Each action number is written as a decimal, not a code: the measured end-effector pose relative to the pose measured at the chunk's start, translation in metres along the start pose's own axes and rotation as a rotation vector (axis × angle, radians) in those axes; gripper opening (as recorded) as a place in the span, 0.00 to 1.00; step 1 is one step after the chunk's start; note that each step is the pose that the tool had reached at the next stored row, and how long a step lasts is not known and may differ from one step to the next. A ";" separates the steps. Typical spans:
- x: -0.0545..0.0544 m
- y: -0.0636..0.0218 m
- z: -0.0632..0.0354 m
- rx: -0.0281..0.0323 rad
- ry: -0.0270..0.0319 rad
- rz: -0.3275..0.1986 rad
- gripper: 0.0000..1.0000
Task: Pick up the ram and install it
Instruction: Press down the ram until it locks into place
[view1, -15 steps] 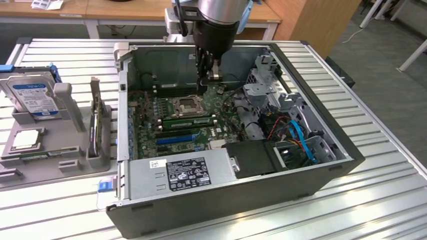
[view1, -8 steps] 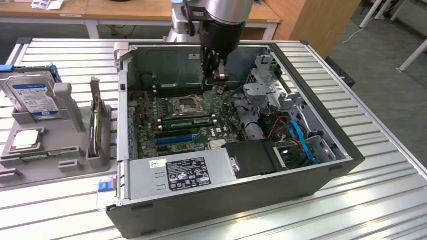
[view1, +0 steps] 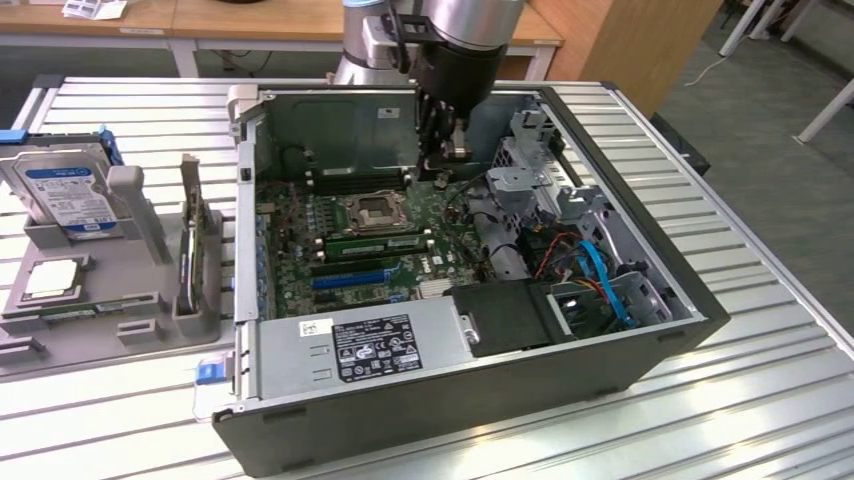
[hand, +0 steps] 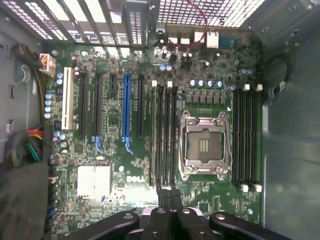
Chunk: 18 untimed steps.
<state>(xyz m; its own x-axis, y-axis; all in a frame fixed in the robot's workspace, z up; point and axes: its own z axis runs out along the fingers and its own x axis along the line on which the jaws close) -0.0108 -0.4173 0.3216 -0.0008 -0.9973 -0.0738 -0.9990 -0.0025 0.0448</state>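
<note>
While the ram (view1: 378, 243) sits slotted in the motherboard (hand: 220, 197), clenched empty fingers (hand: 164, 198) hang near its end.

A single robot arm (view1: 461, 30) descends from the far side of the scene, its silver and black wrist (view1: 454, 75) held vertical. The gripper (view1: 445, 170) points straight down. Seen from the wrist, its two dark fingers (hand: 164, 197) are pressed together, tip against tip.

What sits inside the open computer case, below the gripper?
A green motherboard with an open CPU socket, black memory slots and a blue slot. The shut gripper covers part of the board's edge; what lies beneath the power supply cannot be seen.
</note>
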 end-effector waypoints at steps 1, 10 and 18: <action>0.000 -0.0013 -0.0001 0.0000 0.0000 0.000 0.10; 0.000 -0.0079 -0.0003 0.0000 0.0000 0.000 0.10; 0.000 -0.0081 0.0032 0.0000 0.0000 0.000 0.10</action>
<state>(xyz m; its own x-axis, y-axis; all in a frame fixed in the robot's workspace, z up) -0.0028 -0.4173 0.3181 -0.0008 -0.9973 -0.0738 -0.9990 -0.0025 0.0448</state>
